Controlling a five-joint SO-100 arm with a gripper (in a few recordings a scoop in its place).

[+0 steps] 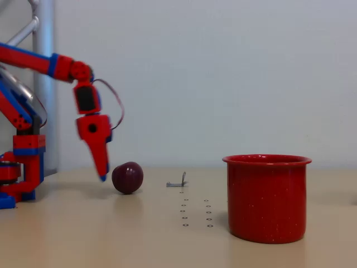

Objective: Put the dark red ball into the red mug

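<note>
The dark red ball [128,177] rests on the table left of centre in the fixed view, glossy and maroon. The red mug [266,198] stands upright at the right, nearer the camera, its mouth open upward. My red-and-blue gripper [102,174] hangs from the arm at the left, pointing down, its tip just left of the ball and slightly above the table. From this side angle I see one finger outline; whether the jaws are parted cannot be told. Nothing appears held.
The arm's base [19,173] stands at the far left beside a metal pole [43,84]. A small grey metal piece [177,182] lies between ball and mug. Rows of small holes [195,212] dot the tabletop.
</note>
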